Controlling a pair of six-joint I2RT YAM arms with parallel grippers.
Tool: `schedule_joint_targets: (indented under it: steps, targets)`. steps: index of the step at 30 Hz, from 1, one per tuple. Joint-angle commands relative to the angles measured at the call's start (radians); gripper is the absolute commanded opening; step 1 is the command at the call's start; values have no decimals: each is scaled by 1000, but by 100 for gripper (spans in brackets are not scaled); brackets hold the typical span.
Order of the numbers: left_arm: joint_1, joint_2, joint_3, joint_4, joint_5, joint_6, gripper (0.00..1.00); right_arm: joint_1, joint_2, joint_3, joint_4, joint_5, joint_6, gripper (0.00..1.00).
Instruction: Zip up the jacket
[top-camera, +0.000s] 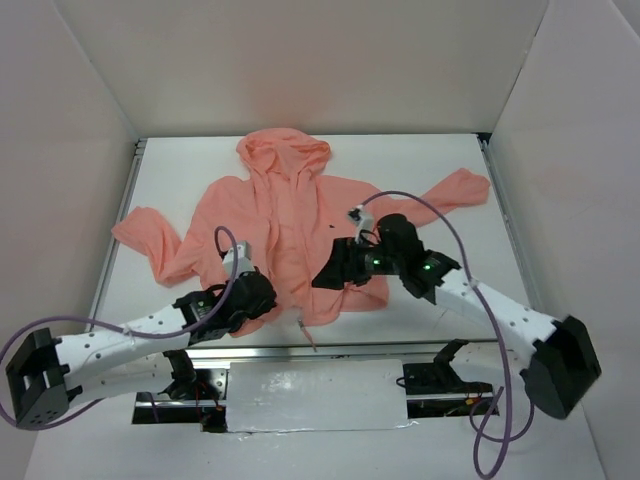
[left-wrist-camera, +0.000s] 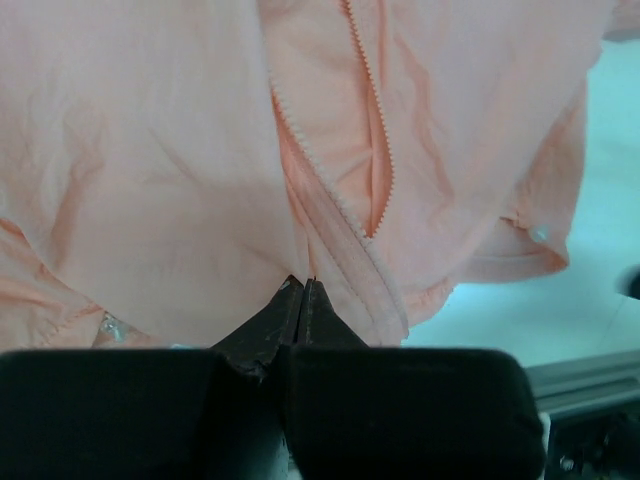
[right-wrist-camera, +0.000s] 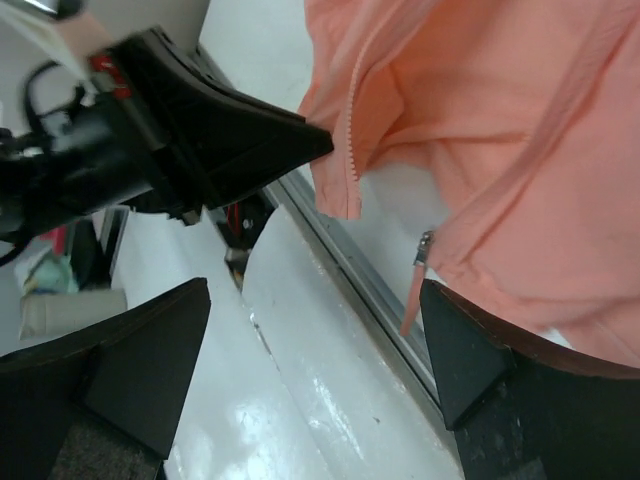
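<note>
Jacket (top-camera: 290, 220) hem pinched in closed left tool (left-wrist-camera: 303, 285); wide-open right tool (right-wrist-camera: 315, 300) near zipper pull (right-wrist-camera: 412, 295) by table rail (right-wrist-camera: 345, 262).

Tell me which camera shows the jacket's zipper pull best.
Right wrist: the zipper pull sits close and sharp at the jacket hem, with its pink tab dangling below. Top external shows it only as a thin sliver at the hem. Left wrist shows zipper teeth but no pull.
</note>
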Motion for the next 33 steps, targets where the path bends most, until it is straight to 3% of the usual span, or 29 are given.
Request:
schedule_joint_targets:
  steps: [1,9,22,23,27,28,30,31,32,33]
  targets:
    - [5,-93,-53,125,31,90,0,66,125,45,212,-64,33,92]
    - [8,-242,-196,289,138,168,0,176,433,147,329,-104,80,68]
    - [8,-305,-239,308,187,208,0,196,567,220,316,-90,94,50]
    - [8,-311,-241,303,186,206,0,199,568,219,318,-91,96,46]
    - [8,-323,-248,292,178,202,1,198,559,207,332,-88,105,12]
    - [8,-326,-248,291,177,202,4,198,561,207,332,-81,106,5]
    - [8,-338,-250,282,171,193,25,198,561,202,329,-71,114,0]
    - [6,-349,-250,277,171,185,38,196,550,194,342,-65,120,0]
    - [6,-355,-251,274,172,180,64,198,542,181,393,-58,134,0]
    - [6,-363,-259,274,177,174,74,198,530,138,428,-50,164,0]
